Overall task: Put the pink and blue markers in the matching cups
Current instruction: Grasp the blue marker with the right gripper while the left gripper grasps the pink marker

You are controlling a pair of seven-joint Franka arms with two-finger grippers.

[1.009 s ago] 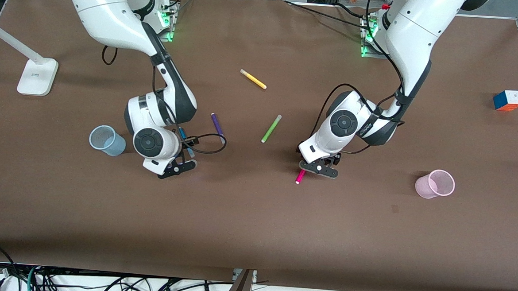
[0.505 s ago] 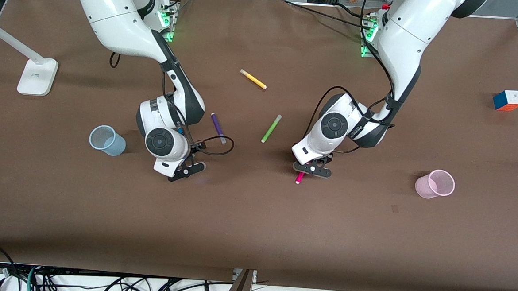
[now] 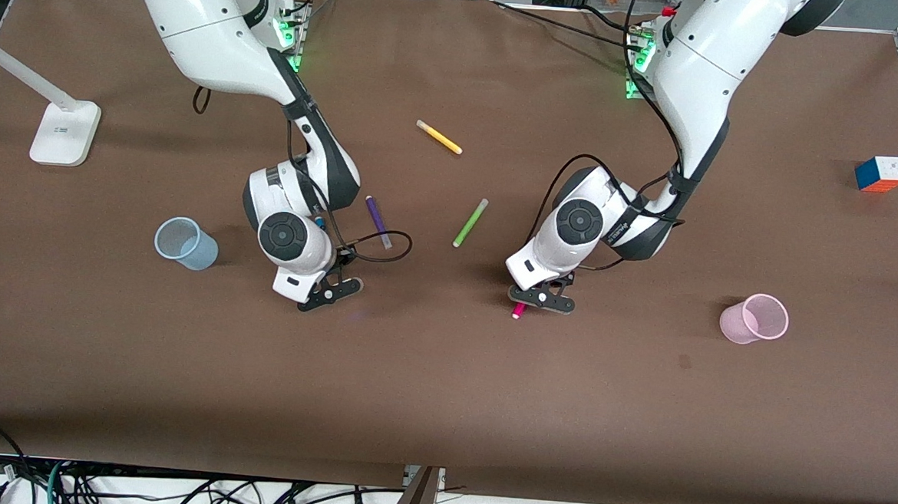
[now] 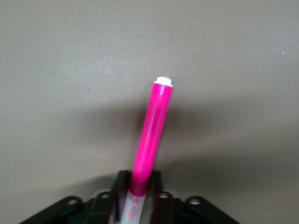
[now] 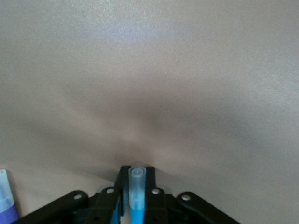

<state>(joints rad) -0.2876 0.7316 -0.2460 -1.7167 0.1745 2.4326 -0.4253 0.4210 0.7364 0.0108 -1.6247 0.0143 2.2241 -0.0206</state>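
My left gripper is shut on the pink marker, over the table's middle. In the left wrist view the fingers clamp its pale cap end and the magenta body sticks out over its shadow. My right gripper is shut on the blue marker, over the table between the purple pen and the pale blue cup. In the right wrist view the marker's greyish cap pokes out between the fingers. The pale pink cup stands toward the left arm's end.
A dark purple pen, a lime green pen and a yellow pen lie on the brown table. A colour cube sits at the left arm's end. A white lamp base stands at the right arm's end.
My right gripper has moved away from the blue cup, toward the table's middle, and closed on the blue marker. My left gripper has shifted slightly and closed on the pink marker, whose visible end looks shorter.
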